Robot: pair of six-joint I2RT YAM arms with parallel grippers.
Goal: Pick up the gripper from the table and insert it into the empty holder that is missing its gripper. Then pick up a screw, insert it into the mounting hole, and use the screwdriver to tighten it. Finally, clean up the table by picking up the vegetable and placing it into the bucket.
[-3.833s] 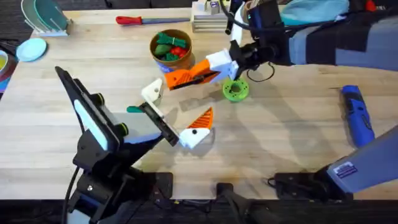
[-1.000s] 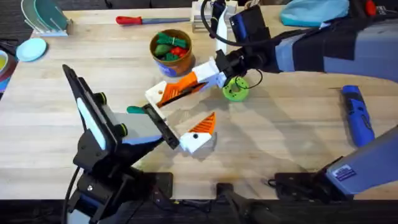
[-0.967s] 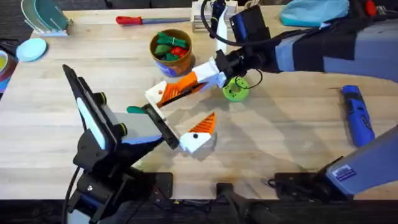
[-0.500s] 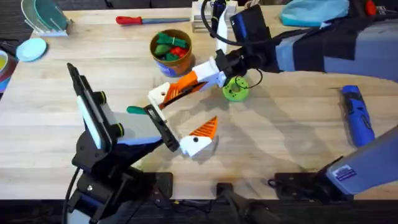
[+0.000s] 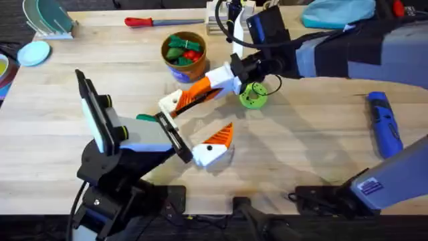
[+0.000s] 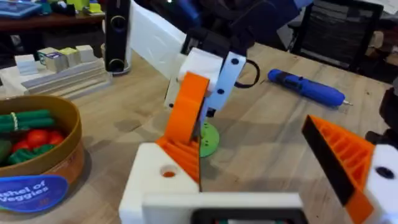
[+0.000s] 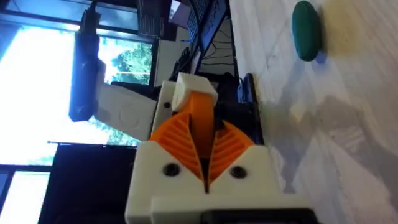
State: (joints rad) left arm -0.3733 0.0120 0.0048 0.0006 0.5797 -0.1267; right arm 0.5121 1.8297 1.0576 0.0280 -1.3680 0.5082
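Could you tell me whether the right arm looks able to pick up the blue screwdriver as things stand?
Probably not yet. The screwdriver lies by itself on that arm's side, so the way looks free, but the right gripper is shut on the orange gripper at the holder and would have to release first.

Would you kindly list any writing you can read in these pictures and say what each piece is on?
"...hel of Veggies": white writing on the blue patch low on the bucket; the first word is cut off at the picture's edge.
White sticker on the right arm's base: print too small to read.
Nothing else carries readable text.
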